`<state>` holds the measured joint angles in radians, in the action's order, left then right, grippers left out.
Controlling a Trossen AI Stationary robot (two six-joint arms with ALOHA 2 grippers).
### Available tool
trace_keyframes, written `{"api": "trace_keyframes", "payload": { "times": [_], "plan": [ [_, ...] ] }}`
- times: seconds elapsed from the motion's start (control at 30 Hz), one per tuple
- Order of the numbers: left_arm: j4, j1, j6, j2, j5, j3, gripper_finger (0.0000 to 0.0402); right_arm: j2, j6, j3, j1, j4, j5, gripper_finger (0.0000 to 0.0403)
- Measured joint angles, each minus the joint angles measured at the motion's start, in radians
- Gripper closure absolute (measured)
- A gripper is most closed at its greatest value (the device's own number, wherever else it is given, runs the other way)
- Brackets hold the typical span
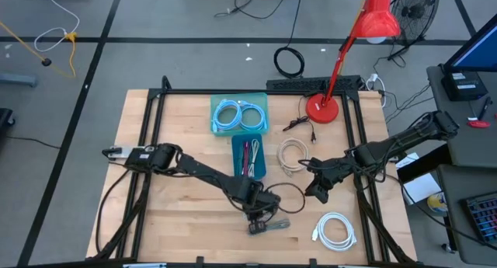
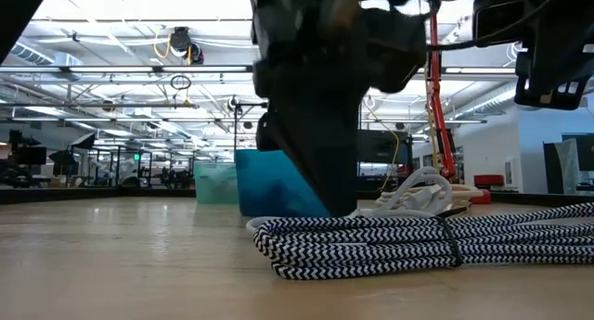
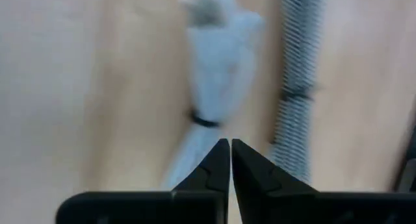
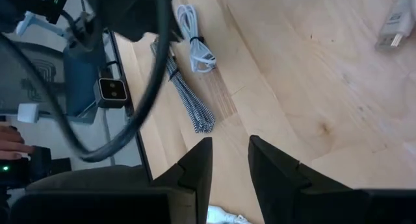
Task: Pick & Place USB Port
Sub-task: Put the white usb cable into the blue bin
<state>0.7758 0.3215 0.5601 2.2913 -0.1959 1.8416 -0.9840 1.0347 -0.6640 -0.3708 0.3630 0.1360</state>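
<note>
A white bundled USB cable (image 3: 211, 74) with a black tie lies on the wooden table beside a black-and-white braided cable (image 3: 296, 87), near the table's front edge. Both show in the right wrist view, the white cable (image 4: 195, 45) and the braided cable (image 4: 188, 100), and the braided cable fills the low view (image 2: 390, 246). My left gripper (image 3: 230, 146) is shut, pointing down over the white cable's near end; it also shows in the high view (image 1: 262, 215). My right gripper (image 4: 229, 149) is open and empty above bare table, to the right of them (image 1: 317, 193). My left gripper stands with its shut fingertips (image 3: 221, 156) right over the end of the white cable past its black tie (image 3: 205, 120), coming from above. I cannot tell whether the fingers touch the cable; nothing shows between them.
A blue tray (image 1: 250, 158) with bundled cables and a teal tray (image 1: 239, 114) with a coiled light-blue cable stand at the table's far middle. A loose white cable (image 1: 293, 155), a white coil (image 1: 335, 229) at the front right and a red lamp (image 1: 322, 106) are also on the table.
</note>
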Motion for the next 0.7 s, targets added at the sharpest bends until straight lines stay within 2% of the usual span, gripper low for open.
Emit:
{"api": "trace_keyframes", "payload": {
  "times": [0.13,0.43,0.53,0.7],
  "plan": [
    [-0.051,0.024,-0.024,0.0,-0.007,0.0,0.035,0.0,0.0,0.0,-0.011,0.0,-0.003,0.0313],
    [-0.134,0.021,-0.014,-0.001,0.106,0.003,0.0217,0.0,-0.005,0.0,-0.011,0.0,-0.005,0.0313],
    [-0.124,0.008,-0.026,-0.007,0.136,0.015,0.0198,0.0,-0.007,0.0,-0.011,0.001,-0.006,0.0313],
    [-0.049,-0.003,-0.062,-0.009,0.158,0.016,0.0195,0.0,-0.007,0.0,-0.011,0.001,-0.005,0.0313]
  ]
}}
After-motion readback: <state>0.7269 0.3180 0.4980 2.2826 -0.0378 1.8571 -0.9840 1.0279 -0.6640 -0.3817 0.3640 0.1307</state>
